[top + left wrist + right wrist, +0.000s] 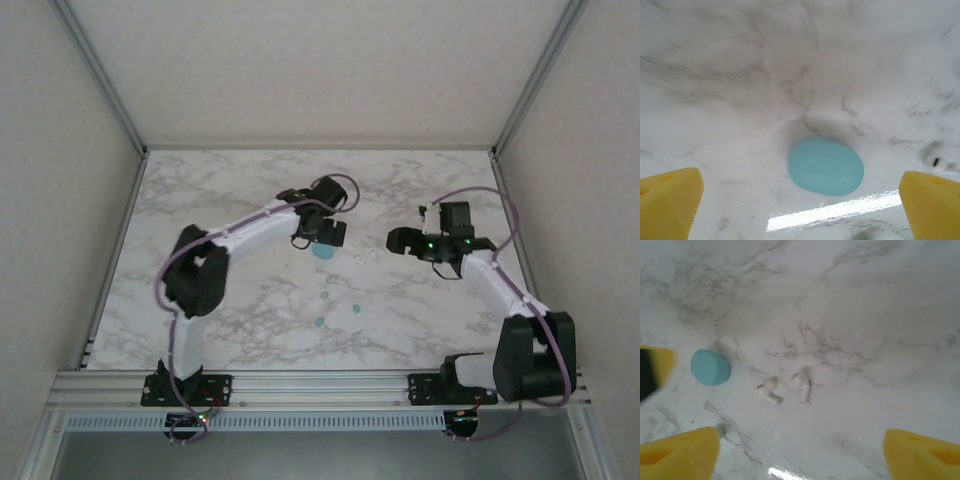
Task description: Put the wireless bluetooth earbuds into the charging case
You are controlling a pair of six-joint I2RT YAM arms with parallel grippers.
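A teal rounded charging case (pixel 825 166) lies on the marble table (pixel 240 300), its smooth top facing up. My left gripper (pixel 802 205) hangs open just above it, yellow fingers (pixel 670 200) wide to either side and touching nothing. In the top view the case (pixel 322 252) peeks out under the left gripper (pixel 325 240). Two white stemmed earbuds (pixel 769 390) (pixel 802 385) lie side by side to the right of the case (pixel 710 367). My right gripper (pixel 800 457) is open above the table near them, holding nothing. In the top view it (pixel 392 240) faces the white earbuds (pixel 362 258).
Small teal pieces (pixel 355 308) (pixel 320 322) lie loose nearer the arm bases. One teal piece (pixel 720 431) shows beside my right gripper's left finger. The left gripper's yellow finger (pixel 655 365) stands at the left edge of the right wrist view. Frame walls ring the table.
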